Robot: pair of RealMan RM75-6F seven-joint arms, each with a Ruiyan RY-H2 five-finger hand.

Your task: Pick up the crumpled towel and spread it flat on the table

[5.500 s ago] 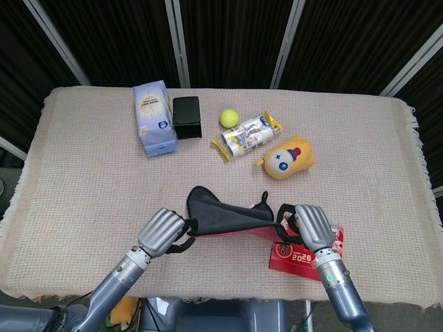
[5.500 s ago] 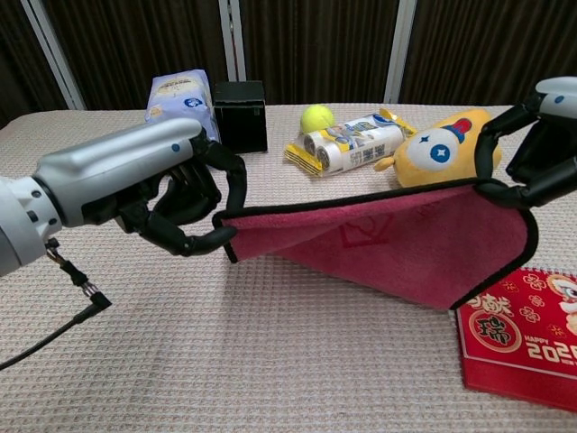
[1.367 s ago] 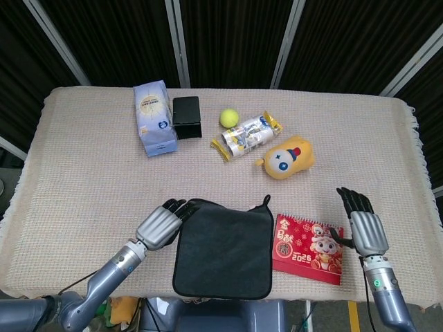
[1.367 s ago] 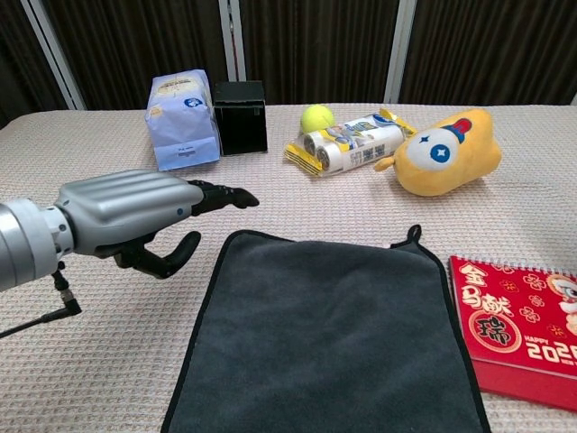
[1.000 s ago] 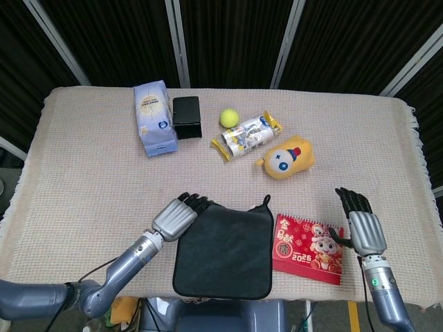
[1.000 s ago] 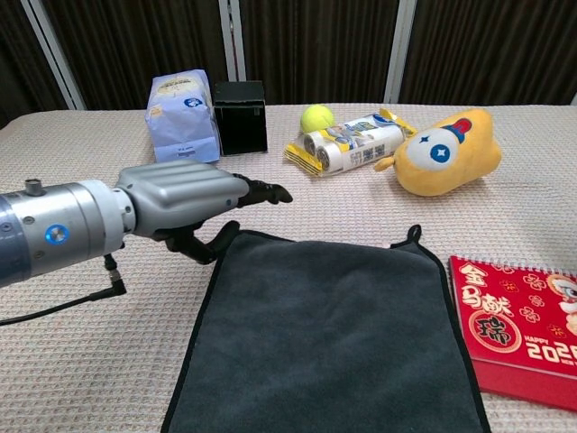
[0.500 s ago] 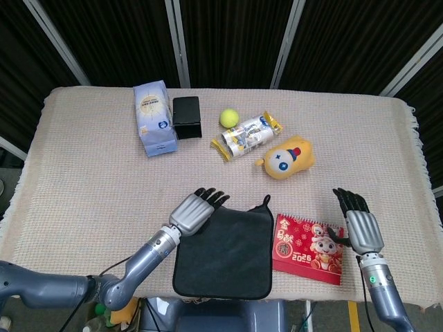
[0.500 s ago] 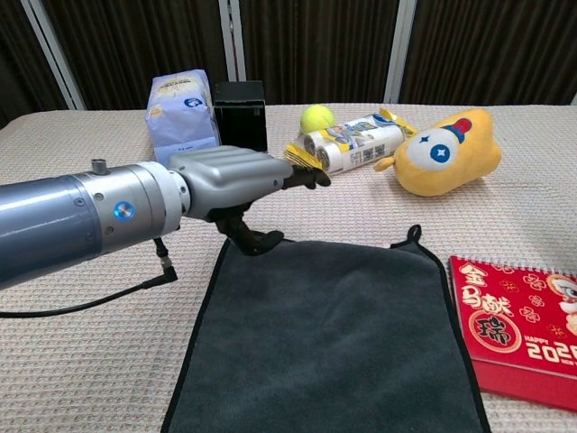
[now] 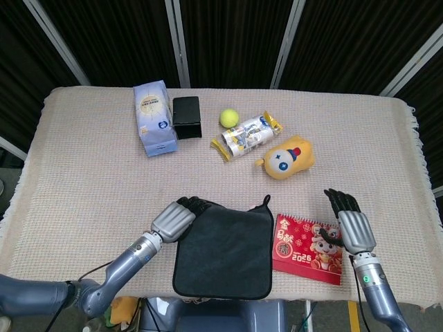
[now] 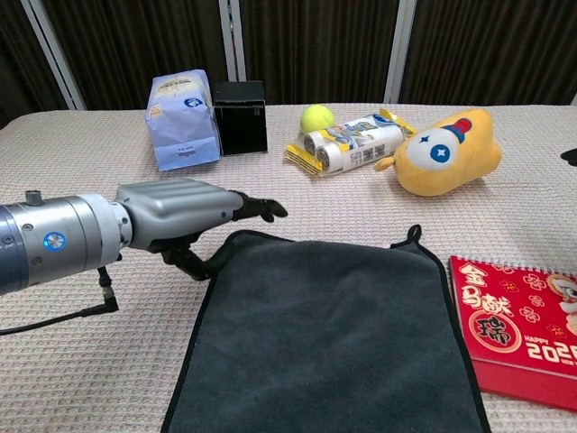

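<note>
the dark grey towel point(image 9: 223, 250) lies spread flat at the table's point(image 9: 83, 180) near edge, long axis running front to back, hanging loop pointing away. spreading looks done; next is withdrawing. left hand point(image 9: 174, 220), fingers apart, hovers at its far-left corner; right hand point(image 9: 353, 225) is empty, fingers spread, beside the red calendar point(image 9: 309, 247).

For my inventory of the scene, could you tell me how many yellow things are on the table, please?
2: the tennis ball at the back, between the black box and the snack pack, and the plush toy to the right of that pack. None seems hidden.
</note>
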